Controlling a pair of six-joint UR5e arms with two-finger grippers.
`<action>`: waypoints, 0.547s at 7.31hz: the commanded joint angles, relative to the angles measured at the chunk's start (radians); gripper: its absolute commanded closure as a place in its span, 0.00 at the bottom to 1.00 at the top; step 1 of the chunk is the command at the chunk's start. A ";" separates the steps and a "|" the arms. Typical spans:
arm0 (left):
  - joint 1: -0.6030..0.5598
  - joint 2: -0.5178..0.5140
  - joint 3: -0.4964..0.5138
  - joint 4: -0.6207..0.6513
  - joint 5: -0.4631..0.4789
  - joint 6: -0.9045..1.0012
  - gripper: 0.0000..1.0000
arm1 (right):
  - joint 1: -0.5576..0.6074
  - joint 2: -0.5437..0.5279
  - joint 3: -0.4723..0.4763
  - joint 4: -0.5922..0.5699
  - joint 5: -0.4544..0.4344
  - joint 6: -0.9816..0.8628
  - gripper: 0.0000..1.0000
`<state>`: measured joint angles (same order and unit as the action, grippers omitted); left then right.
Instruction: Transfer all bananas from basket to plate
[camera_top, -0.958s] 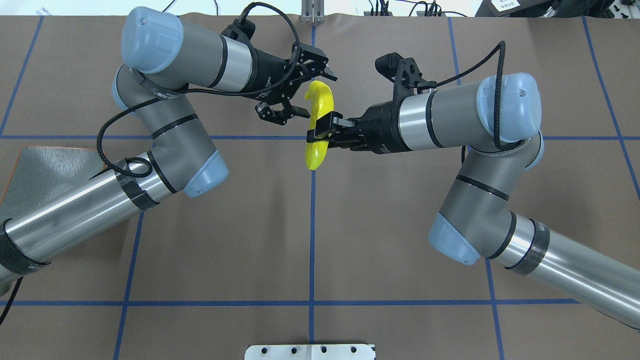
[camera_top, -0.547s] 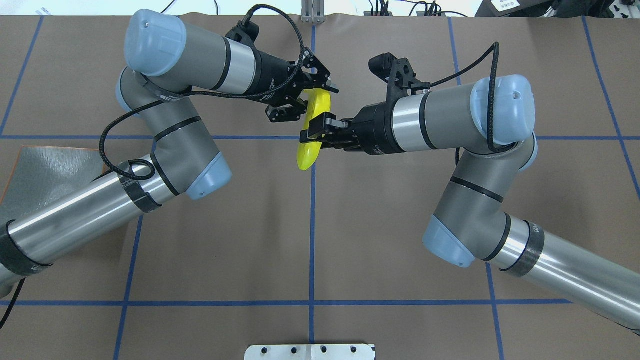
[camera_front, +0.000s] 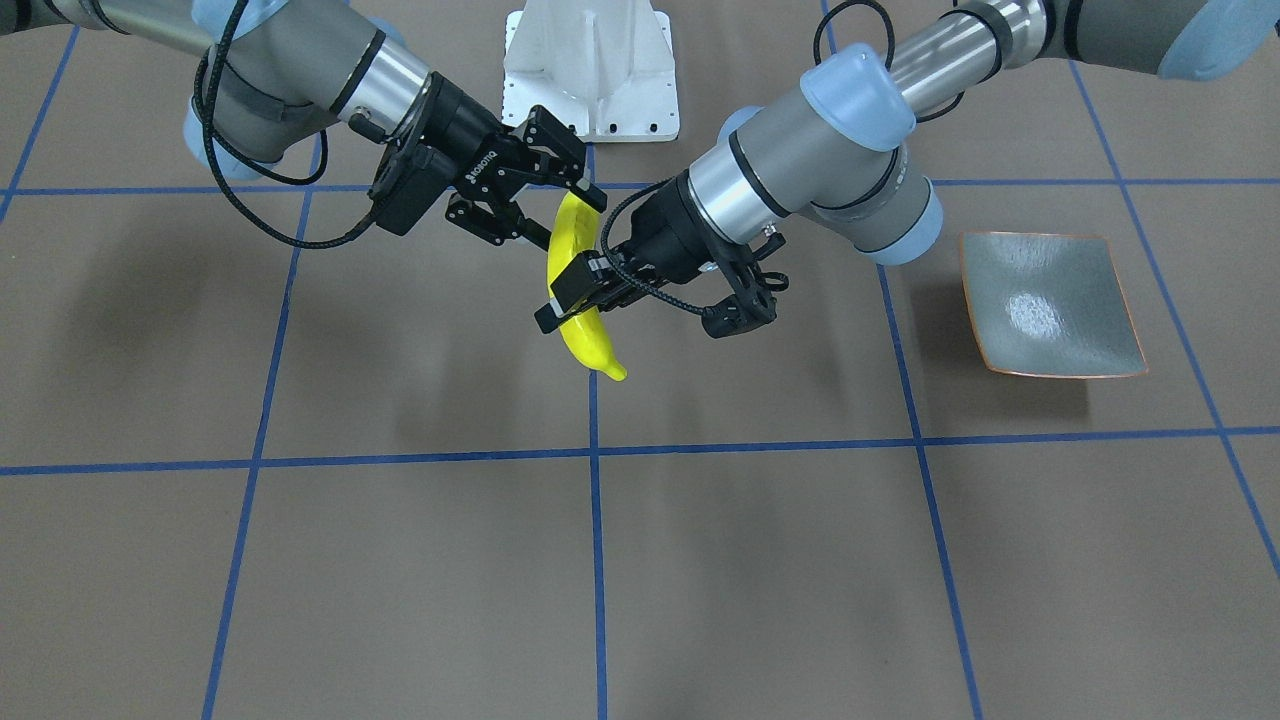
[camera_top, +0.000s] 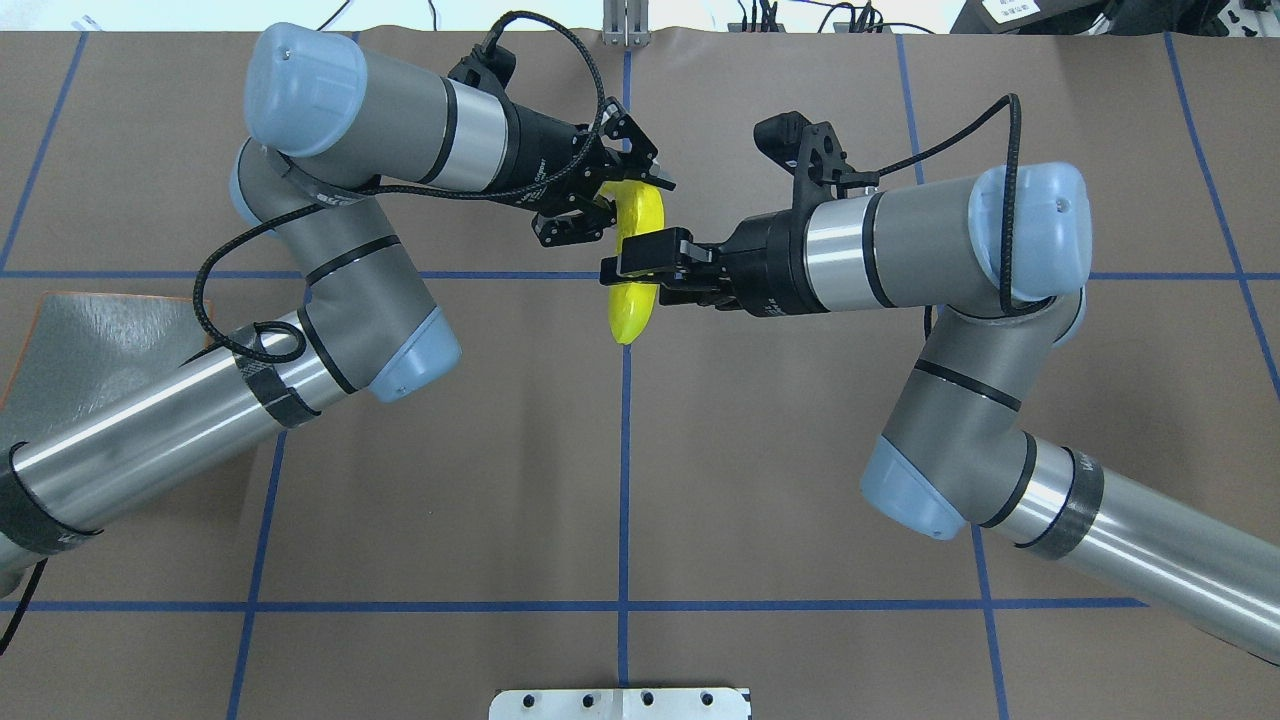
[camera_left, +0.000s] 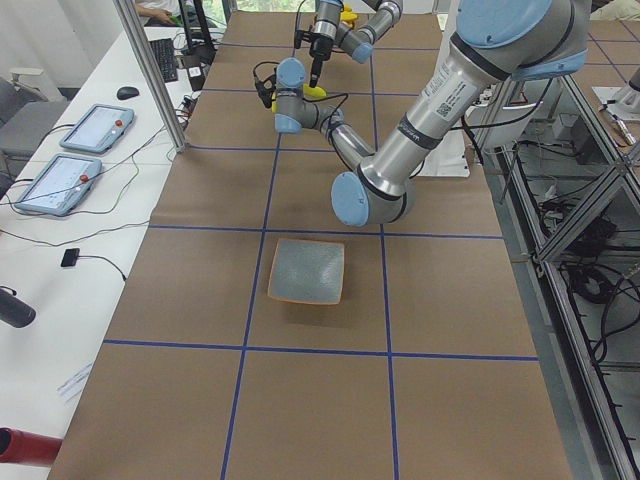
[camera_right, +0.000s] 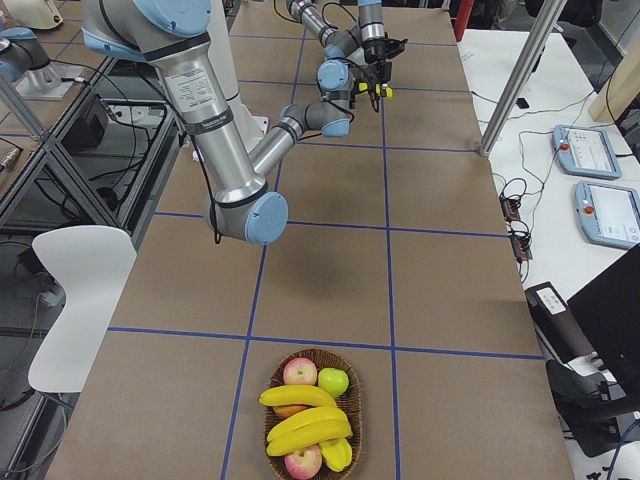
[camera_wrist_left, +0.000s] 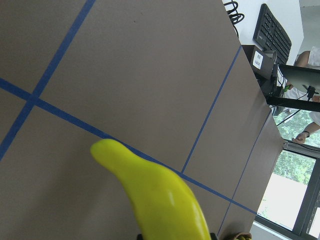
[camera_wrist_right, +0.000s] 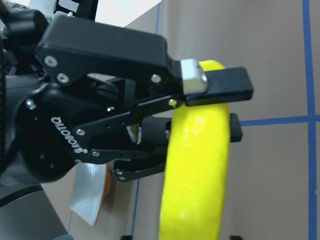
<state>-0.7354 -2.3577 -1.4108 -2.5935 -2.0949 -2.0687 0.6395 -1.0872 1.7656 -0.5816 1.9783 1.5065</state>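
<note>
Both sets of jaws surround the banana (camera_top: 628, 310) mid-air, at about the same height. Likely handover; next, right must release, left carries to plate (camera_front: 1060, 270).

You'll find the banana (camera_top: 628, 315) above the middle of the bench (camera_top: 450, 480), the plate (camera_front: 1050, 300) toward its left end, and the basket (camera_right: 312, 352) at its right end.

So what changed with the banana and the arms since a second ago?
The left gripper, wide open around one end of the banana a second ago, closed in and took hold of it. The right gripper stayed around the banana but is opening to let go. The banana barely shifted, and the plate stayed put.
</note>
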 joint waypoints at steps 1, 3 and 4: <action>-0.005 0.061 -0.057 0.001 -0.001 0.004 1.00 | 0.025 -0.138 0.034 0.127 0.007 0.008 0.00; -0.016 0.240 -0.195 0.000 -0.010 0.018 1.00 | 0.071 -0.258 0.034 0.219 0.013 0.008 0.00; -0.045 0.314 -0.230 0.001 -0.022 0.039 1.00 | 0.094 -0.295 0.029 0.223 0.013 0.000 0.00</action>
<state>-0.7574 -2.1412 -1.5843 -2.5927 -2.1061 -2.0487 0.7047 -1.3263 1.7974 -0.3817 1.9893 1.5120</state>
